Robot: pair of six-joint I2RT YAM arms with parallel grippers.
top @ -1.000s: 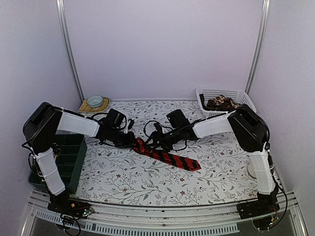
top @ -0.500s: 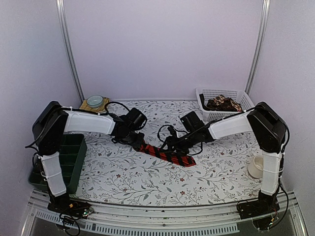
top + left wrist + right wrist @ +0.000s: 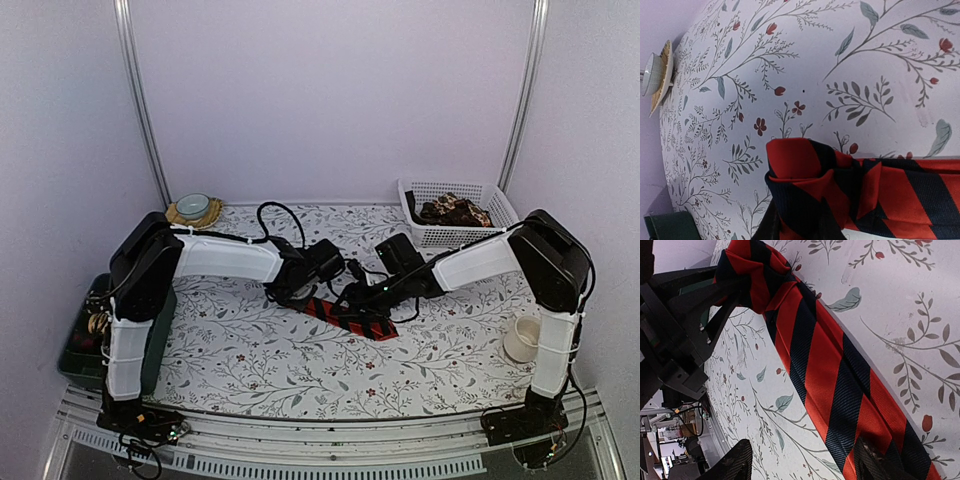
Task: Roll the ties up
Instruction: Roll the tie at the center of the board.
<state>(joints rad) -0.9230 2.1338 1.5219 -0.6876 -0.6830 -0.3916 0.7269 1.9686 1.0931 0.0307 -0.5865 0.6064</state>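
Note:
The red tie with black diagonal stripes (image 3: pixel 352 317) lies mid-table, partly folded over at its left end. My left gripper (image 3: pixel 308 291) is shut on that folded end; in the left wrist view the tie's coil (image 3: pixel 810 180) sits between my dark fingers (image 3: pixel 765 227), the gripper (image 3: pixel 800 227) at the bottom edge. My right gripper (image 3: pixel 362 296) is open over the tie's middle; in the right wrist view (image 3: pixel 805 460) one finger is beside the flat strip (image 3: pixel 830 365), the other one touching the tie. More ties, brown-patterned (image 3: pixel 452 210), lie in the basket.
A white basket (image 3: pixel 425 190) stands at the back right. A green divided bin (image 3: pixel 85 335) sits at the left edge. A bowl on a coaster (image 3: pixel 193 207) is at the back left. A white cup (image 3: pixel 520 340) stands at the right.
Both arms have moved right. The left gripper carried the tie's end rightward, so the flat stretch of tie is shorter.

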